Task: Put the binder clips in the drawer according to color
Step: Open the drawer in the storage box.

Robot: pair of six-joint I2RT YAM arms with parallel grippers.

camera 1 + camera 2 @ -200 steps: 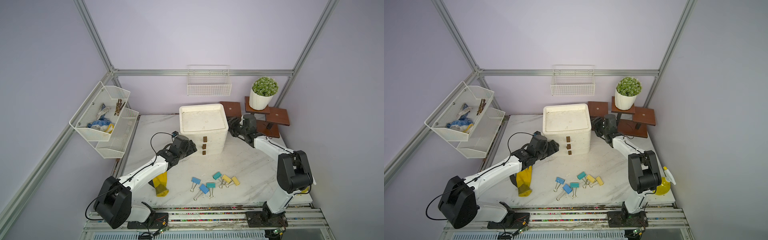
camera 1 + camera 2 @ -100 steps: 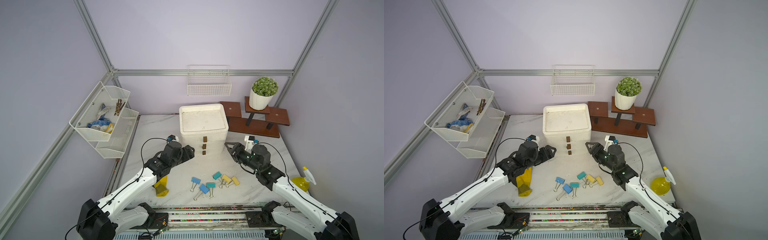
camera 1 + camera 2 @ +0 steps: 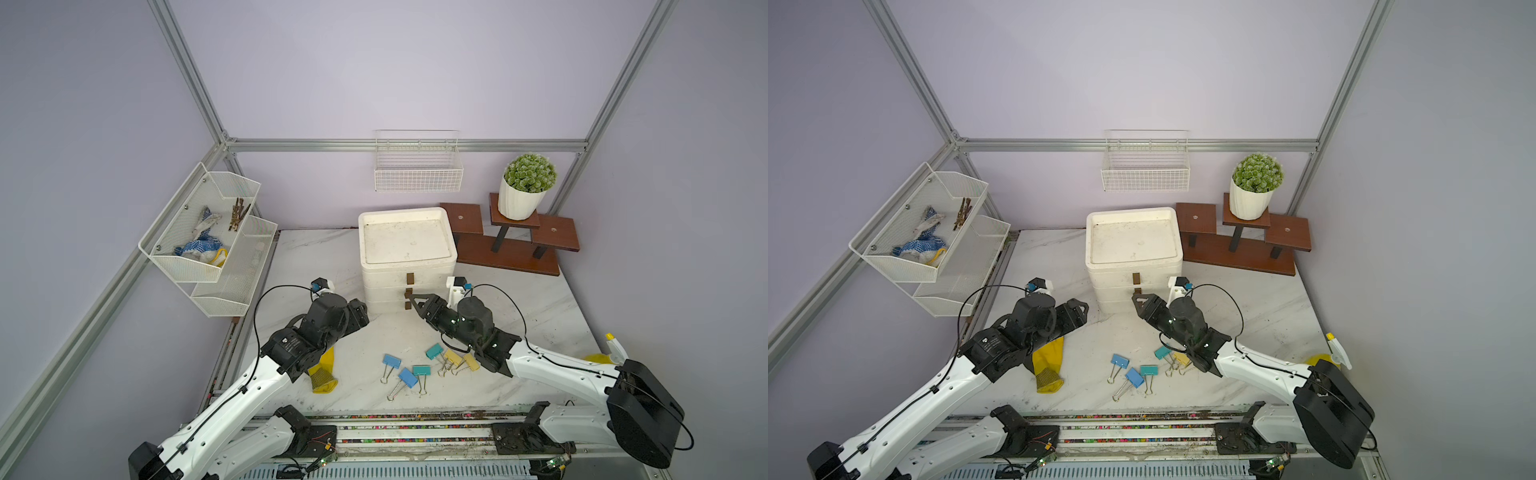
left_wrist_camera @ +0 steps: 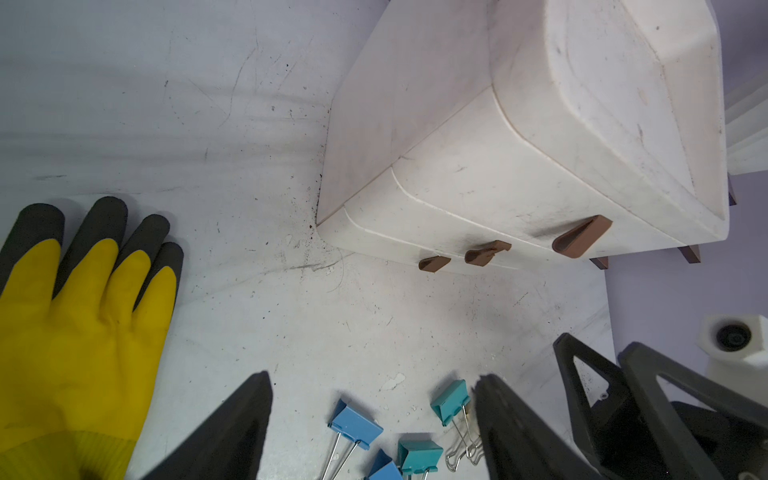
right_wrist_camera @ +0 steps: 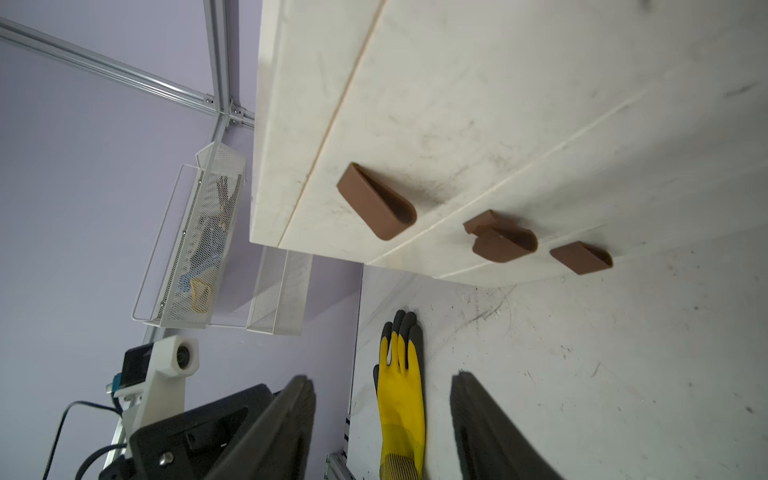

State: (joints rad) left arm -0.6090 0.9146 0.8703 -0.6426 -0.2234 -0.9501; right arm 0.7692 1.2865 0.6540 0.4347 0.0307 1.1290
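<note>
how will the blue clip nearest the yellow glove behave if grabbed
The small light blue binder clip is probably light and easily nudged on the smooth marble tabletop. Its thin wire handles likely swivel; gripping the body seems safer.

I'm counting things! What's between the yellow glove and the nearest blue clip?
Nothing. In both top views, only bare marble tabletop lies between the yellow glove and that blue clip.

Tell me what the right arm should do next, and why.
Probably ease the right gripper forward onto a handle and close, ready to pull. All three drawers look shut, the six clips lie on the table, and its jaws stand open just short of the handles.
</note>
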